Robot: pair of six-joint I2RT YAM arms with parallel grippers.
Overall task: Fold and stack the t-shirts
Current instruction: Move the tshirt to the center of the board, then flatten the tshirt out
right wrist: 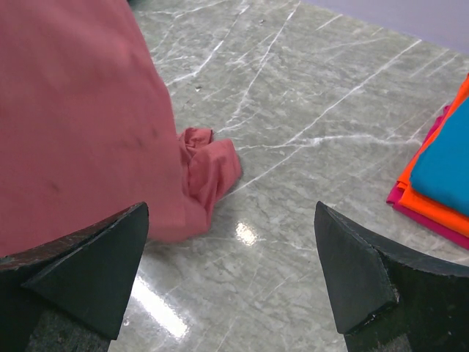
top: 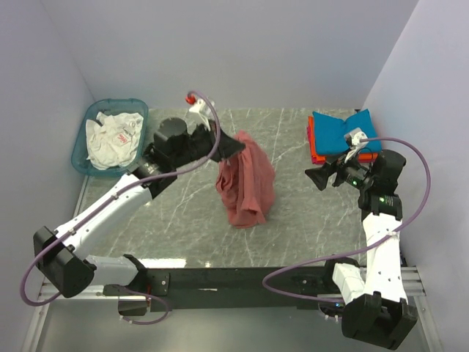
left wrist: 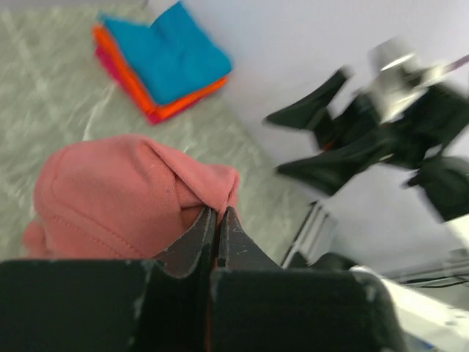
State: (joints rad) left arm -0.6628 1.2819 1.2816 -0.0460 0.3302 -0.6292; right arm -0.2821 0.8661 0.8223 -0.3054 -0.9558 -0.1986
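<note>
My left gripper (top: 240, 143) is shut on the top of the dusty-red t-shirt (top: 247, 183) and holds it up, so it hangs bunched with its lower end on the table. In the left wrist view the jaws pinch a fold of the red t-shirt (left wrist: 124, 198) at my left gripper's tips (left wrist: 218, 213). My right gripper (top: 316, 177) is open and empty, to the right of the hanging shirt, which also shows in the right wrist view (right wrist: 80, 125). The folded teal-blue t-shirt (top: 344, 130) lies on the orange one (top: 314, 147) at the back right.
A translucent teal basket (top: 82, 147) at the back left holds crumpled white cloth (top: 111, 138). Grey marbled table (top: 183, 227); white walls stand on three sides. The folded stack sits close behind my right arm.
</note>
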